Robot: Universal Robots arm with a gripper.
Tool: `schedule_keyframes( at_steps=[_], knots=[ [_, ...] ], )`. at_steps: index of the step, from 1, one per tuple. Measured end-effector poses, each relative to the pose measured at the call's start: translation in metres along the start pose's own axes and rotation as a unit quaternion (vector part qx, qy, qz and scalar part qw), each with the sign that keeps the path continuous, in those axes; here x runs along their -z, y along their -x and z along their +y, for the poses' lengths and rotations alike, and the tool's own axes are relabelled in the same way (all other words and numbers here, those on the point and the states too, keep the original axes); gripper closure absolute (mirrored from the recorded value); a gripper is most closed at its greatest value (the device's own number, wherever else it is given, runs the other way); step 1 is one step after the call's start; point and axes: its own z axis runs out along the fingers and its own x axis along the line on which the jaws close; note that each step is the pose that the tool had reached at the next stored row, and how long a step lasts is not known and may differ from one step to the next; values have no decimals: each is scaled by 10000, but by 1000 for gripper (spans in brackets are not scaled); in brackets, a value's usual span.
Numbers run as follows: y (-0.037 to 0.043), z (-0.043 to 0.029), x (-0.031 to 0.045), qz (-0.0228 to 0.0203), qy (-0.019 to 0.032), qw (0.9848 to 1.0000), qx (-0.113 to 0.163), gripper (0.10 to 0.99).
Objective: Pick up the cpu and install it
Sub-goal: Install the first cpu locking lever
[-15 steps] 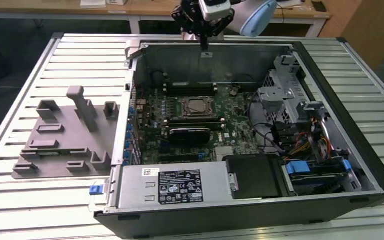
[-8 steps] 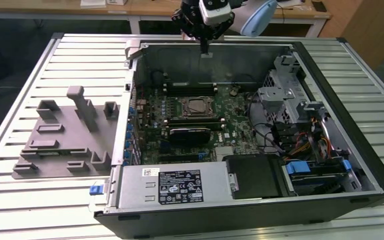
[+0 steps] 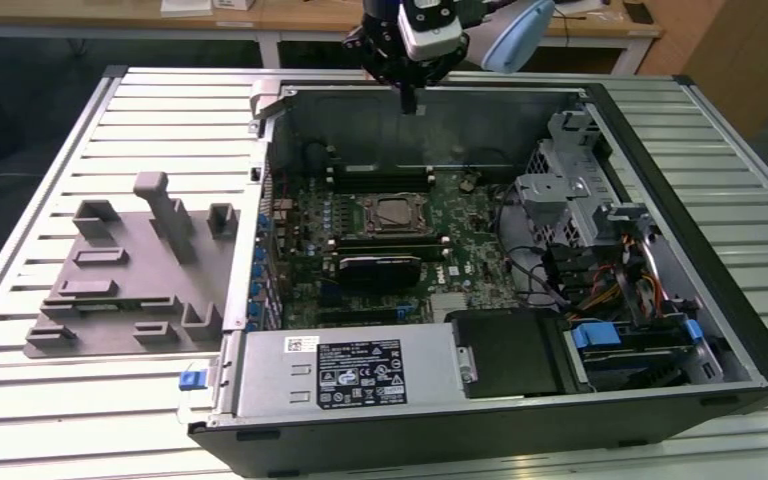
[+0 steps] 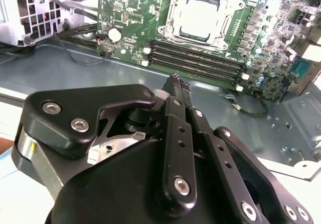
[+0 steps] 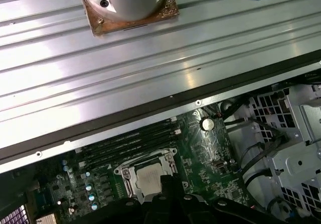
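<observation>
Already the cpu [image 4: 201, 17] lies flat inside the socket [image 4: 173, 14] on the green board [image 4: 125, 13], so the putting-in part looks mostly done. In the first wrist view the cpu [image 5: 149, 178] sits in the same metal frame. I think the frame is not clamped down over the chip yet, but the view is not clear enough to be sure.

The gripper [image 4: 176, 81] is pinched together with nothing between its tips. In the exterior view the gripper [image 3: 410, 100] hangs high over the back wall of the computer case [image 3: 704, 160], well apart from the chip.

Around the socket it is crowded: long memory slots [image 4: 195, 58] run just beside it, and the case walls stand up on all sides. Straight up is the open way out. A grey block [image 3: 137, 270] rests on the table [image 3: 37, 200], off to the exterior view's left.
</observation>
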Motion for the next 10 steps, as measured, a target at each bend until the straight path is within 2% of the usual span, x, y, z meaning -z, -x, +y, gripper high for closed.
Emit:
schedule_keyframes(
  at_steps=[10],
  knots=[
    [1,-50,-92,0,0,10000,0,976]
  ],
)
